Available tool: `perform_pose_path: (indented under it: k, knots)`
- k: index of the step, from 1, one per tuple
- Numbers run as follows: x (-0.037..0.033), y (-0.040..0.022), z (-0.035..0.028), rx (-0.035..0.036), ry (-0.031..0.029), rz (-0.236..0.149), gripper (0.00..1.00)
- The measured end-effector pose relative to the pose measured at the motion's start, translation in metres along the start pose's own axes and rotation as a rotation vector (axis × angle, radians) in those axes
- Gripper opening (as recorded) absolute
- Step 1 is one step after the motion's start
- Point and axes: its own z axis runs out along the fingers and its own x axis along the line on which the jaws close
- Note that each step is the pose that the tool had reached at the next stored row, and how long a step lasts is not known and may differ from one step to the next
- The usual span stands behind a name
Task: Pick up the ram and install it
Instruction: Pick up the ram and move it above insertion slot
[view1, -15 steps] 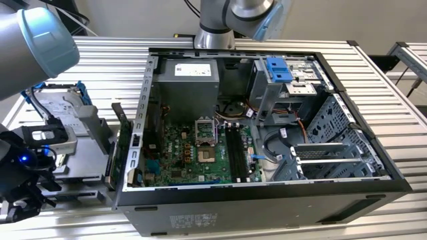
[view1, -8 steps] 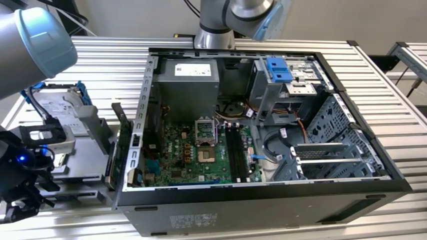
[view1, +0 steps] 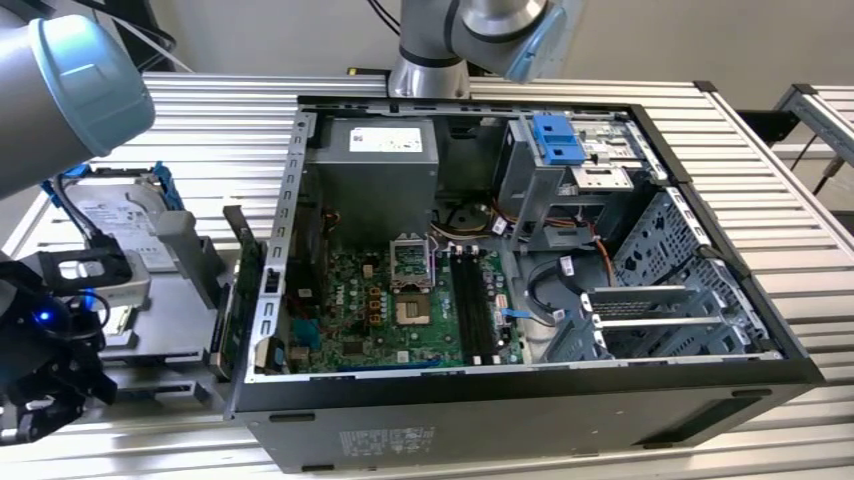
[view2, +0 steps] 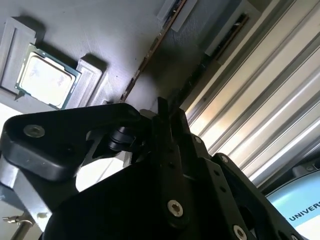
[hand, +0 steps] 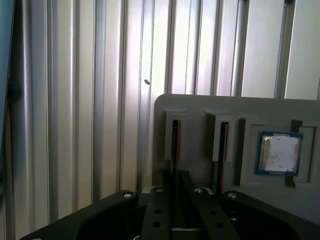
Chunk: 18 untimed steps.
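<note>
The ram (hand: 175, 141) stands uninstalled in a slot of its tray (hand: 200, 106) on the counter (hand: 75, 100), around eight o'clock from the open case (view1: 534, 425) in the exterior view, with the claw (hand: 176, 176) lined up close on it; gripping or not, I can't tell.

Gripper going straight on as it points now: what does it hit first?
Probably the ram, on edge in a grey holder slot, the one farther from the processor chip; the gripper lines up with it, though depth is unclear.

UR arm (view1: 461, 35): grey links w/ blue caps, upper jt at top centre, big link near the cam at the exterior view's left. Black gripper (view1: 40, 400) (blue light on wrist) hangs low there, pointing down.
</note>
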Motion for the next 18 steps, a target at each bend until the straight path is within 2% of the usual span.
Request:
perform_pose_path:
  k: [16, 18]
  knots:
    - [0.0000, 0.0000, 0.0000, -0.0006, -0.0004, -0.029, 0.00]
    - [0.0000, -0.0001, -0.0024, -0.0004, -0.0005, -0.029, 0.00]
